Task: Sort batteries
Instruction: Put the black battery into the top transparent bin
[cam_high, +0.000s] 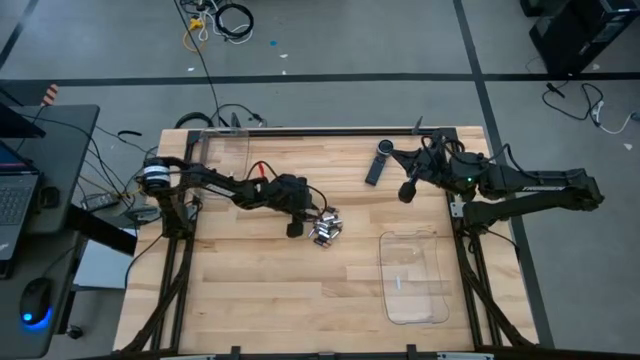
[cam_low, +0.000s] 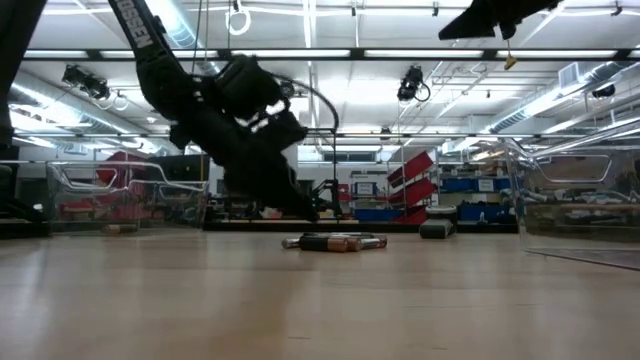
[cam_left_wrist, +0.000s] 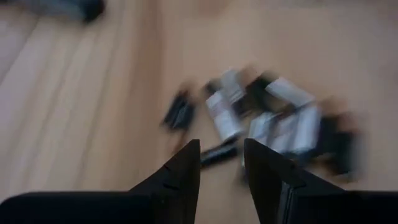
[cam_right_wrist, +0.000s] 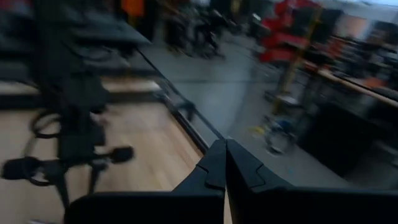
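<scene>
A small heap of silvery and dark batteries (cam_high: 326, 228) lies on the wooden table near its middle; the low view shows them lying flat in a row (cam_low: 335, 242). My left gripper (cam_high: 297, 222) reaches in from the left and stops just left of the heap, slanting down, with nothing between its fingertips (cam_left_wrist: 222, 163). My right gripper (cam_high: 407, 190) hangs shut, high over the far right of the table, holding nothing (cam_right_wrist: 225, 163). My left gripper has nothing between the free ends of its two fingers, and the small dark battery seen through the gap lies on the table. The fingers come slanting down from the table's left.
A long black remote (cam_high: 378, 163) lies at the far side near my right gripper. A clear tray (cam_high: 415, 275) sits at the near right, and a clear container (cam_high: 222, 150) stands at the far left corner. Bare wood lies in front of the heap.
</scene>
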